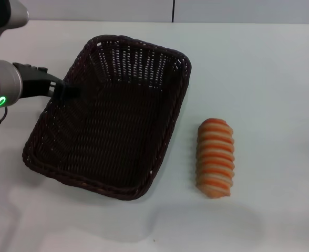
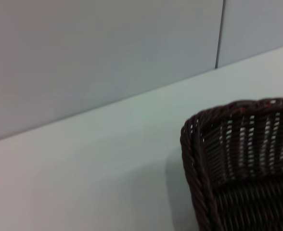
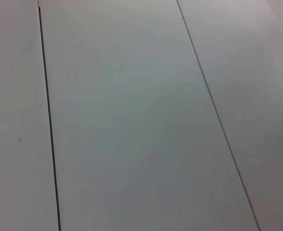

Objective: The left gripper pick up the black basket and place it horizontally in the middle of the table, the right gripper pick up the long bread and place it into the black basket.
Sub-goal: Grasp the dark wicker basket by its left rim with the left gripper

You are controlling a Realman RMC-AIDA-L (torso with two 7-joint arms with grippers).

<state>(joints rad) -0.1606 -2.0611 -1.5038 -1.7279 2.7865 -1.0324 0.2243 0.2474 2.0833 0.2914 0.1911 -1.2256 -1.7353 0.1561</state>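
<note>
The black basket [image 1: 112, 136] is at the centre left of the white table [image 1: 259, 79], lying at a slant, empty. My left gripper [image 1: 64, 92] is at the basket's left rim and is open. The basket rests on the table. The left wrist view shows one basket corner [image 2: 242, 159] close up over the table. The long bread [image 1: 215, 157], with orange and cream ridges, lies on the table just right of the basket, apart from it. My right gripper is out of view.
A grey panelled wall [image 2: 108, 57] runs behind the table's far edge. The right wrist view shows only grey wall panels [image 3: 132, 120] with dark seams.
</note>
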